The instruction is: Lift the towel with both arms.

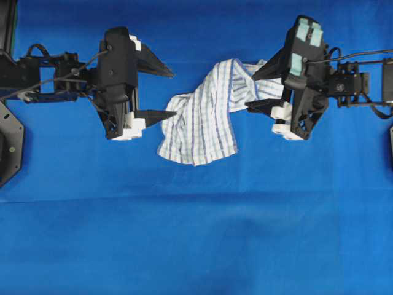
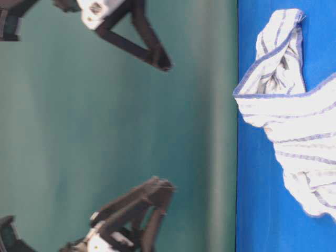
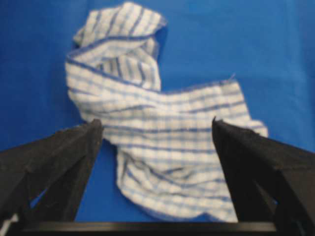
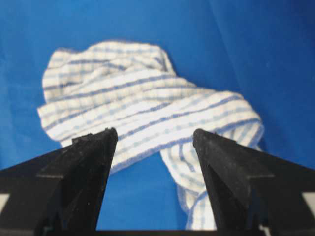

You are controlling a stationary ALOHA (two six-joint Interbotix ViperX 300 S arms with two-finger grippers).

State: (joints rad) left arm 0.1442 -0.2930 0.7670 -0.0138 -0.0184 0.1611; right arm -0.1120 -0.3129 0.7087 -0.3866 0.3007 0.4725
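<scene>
The left gripper (image 1: 173, 93) hangs with its jaws wide apart, just left of the towel (image 1: 202, 117). The towel lies crumpled on the blue table covering (image 1: 196, 233), in the middle. The right gripper (image 1: 253, 91), jaws also wide apart, holds nothing and overlaps the towel's right end.

The setting was a robotics laboratory bench rather than a home — a staged manipulation workspace. A plain blue table covering (image 1: 196, 246) spread unbroken beneath both tools, and a flat teal-green backdrop (image 2: 105, 131) stood behind them in the table-level view. Two black arms faced each other across it, the left gripper (image 1: 172, 92) and the right gripper (image 1: 250, 92) each trailing exposed cables. Between their tips lay one prop only — the towel (image 1: 202, 117).
</scene>
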